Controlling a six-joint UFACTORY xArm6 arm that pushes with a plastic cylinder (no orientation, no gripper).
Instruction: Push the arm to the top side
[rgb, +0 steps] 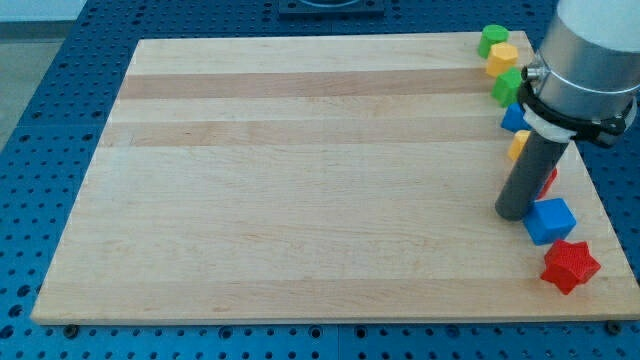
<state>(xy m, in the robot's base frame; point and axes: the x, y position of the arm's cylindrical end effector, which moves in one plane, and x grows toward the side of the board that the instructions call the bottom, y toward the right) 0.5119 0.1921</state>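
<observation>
Camera view: a pale wooden board is seen lying on a blue perforated table, with all the blocks gathered along the board's right edge. The arm enters from the view's top right as a grey cylinder with a black collar, and from it a straight dark rod runs down and slightly toward the view's left, so its long axis is close to vertical in the picture. My tip is set on the board in the right part, a little below mid-height. No jaws are fitted to the rod, so nothing is held, and an open or closed state does not apply.

Just to the right of the tip and slightly lower, a blue cube is seen, very near the rod's lower end; whether they touch cannot be told. Below that, near the board's bottom right corner, a red star-shaped block lies. A second red block is mostly hidden behind the rod, so its shape cannot be made out.

Above the tip, a column of blocks runs toward the top right corner: a green block at the top, a yellow block beneath it, another green block, then a blue block and a yellow-orange block, the last two partly covered by the arm.
</observation>
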